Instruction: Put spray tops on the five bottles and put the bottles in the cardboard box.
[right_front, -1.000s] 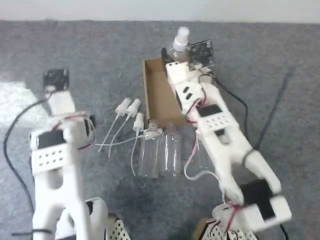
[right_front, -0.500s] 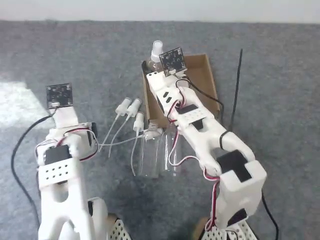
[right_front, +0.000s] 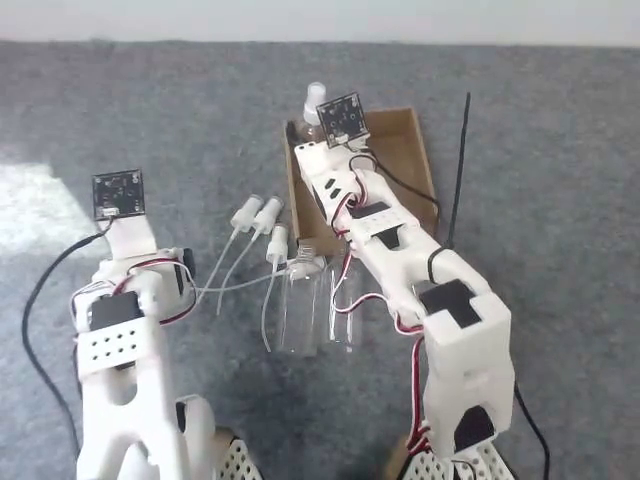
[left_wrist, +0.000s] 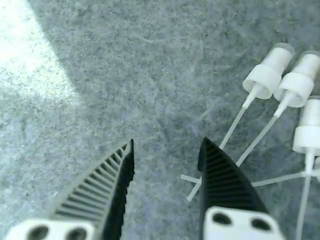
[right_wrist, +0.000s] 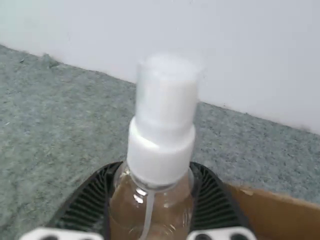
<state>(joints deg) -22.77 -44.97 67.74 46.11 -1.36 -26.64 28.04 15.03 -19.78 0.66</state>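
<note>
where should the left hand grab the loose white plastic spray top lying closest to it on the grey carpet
Grip the white plastic spray top on its thick round collar, not the thin dip tube. It lies flat on the grey carpet, tube trailing toward the arm, so bring the open left hand down from above, straddling the collar across its width, clear of the neighbouring top beside it.
</note>
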